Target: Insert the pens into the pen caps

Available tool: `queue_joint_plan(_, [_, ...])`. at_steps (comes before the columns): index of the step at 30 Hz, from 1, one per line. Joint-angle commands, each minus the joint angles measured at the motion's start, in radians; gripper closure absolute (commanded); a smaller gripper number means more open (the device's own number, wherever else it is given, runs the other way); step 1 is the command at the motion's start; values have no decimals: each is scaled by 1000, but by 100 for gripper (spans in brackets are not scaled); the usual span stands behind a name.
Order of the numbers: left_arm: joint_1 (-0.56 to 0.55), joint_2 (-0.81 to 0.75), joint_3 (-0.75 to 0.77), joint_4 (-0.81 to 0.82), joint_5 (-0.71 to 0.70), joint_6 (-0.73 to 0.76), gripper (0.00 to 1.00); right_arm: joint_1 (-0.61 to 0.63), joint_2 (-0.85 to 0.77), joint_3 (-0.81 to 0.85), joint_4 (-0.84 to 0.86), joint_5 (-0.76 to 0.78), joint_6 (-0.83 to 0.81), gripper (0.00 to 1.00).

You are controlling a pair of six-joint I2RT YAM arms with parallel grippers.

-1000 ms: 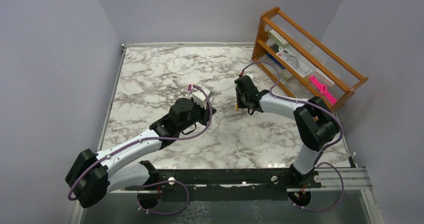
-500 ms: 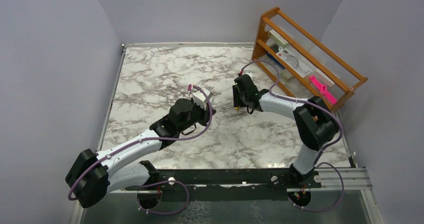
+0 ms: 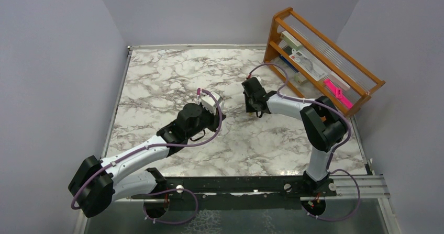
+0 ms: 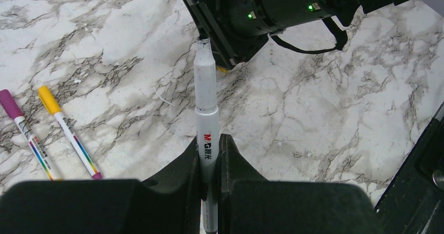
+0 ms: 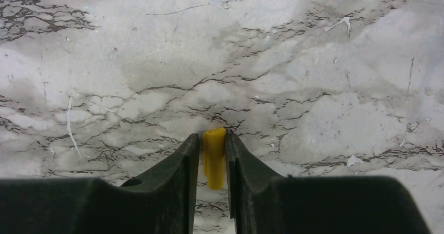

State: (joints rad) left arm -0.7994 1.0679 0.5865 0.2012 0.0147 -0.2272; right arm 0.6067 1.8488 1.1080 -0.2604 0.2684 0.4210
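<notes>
Nearest the arm bases, the left gripper (image 4: 209,140) is closed narrowly on the barrel of a slim silver-white plastic pen (image 4: 206,98). The uncapped pen stands out well past the black fingers (image 4: 184,163), with its bare tip pointing away from the wrist. This held pen is the landmark for everything else. Off to its left, two thin pens lie side by side on the white marble-patterned table (image 3: 157,77). One wears a purple cap (image 4: 8,99) and the other a yellow cap (image 4: 47,98), so those two look finished. Just beyond the held pen's tip hangs the right gripper (image 5: 212,137), its fingers drawn in on a small stubby yellow plastic cap (image 5: 214,160). The cap lies lengthwise between the fingers and pokes slightly past them toward the table. Whether it is lifted clear of the marble cannot be told, nor which end is open. The coming move turns on the cap sitting straight ahead of the pen's tip, a touch to its right and well lower. The cap's long axis appears to run down along the right fingers rather than in line with the pen, so one wrist probably has to tilt before the tip can enter. Far beyond the held pen and to its right stands a slatted brown wooden rack (image 3: 273,37) holding a flat bright-pink object (image 3: 335,91).
</notes>
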Motion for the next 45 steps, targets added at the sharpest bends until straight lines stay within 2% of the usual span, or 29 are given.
queue_joint_plan(1, [5,9,-9,38,-19,-9,100,6,39,30,-59,-8,7,78])
queue_joint_plan(3, [5,13,-6,34,-17,-9,100,7,35,21,-57,-17,16,82])
queue_joint_plan(6, [6,13,-5,34,-15,-10,100,7,11,8,-43,-39,30,98])
queue_joint_plan(11, [5,15,-16,90,56,-45,100,7,-124,-52,56,-101,42,99])
queue_joint_plan(16, [5,30,-75,311,240,-163,100,5,-381,-184,241,-193,74,99])
queue_joint_plan(21, [4,111,-113,572,355,-303,100,5,-627,-323,446,-340,130,99])
queue_joint_plan(30, [0,334,-88,1051,427,-538,100,5,-843,-416,604,-453,209,99])
queue_joint_plan(38, [-22,396,-41,1120,438,-566,100,5,-857,-410,654,-537,191,99])
queue_joint_plan(45, [-28,393,-47,1088,431,-560,100,5,-846,-391,672,-556,178,99])
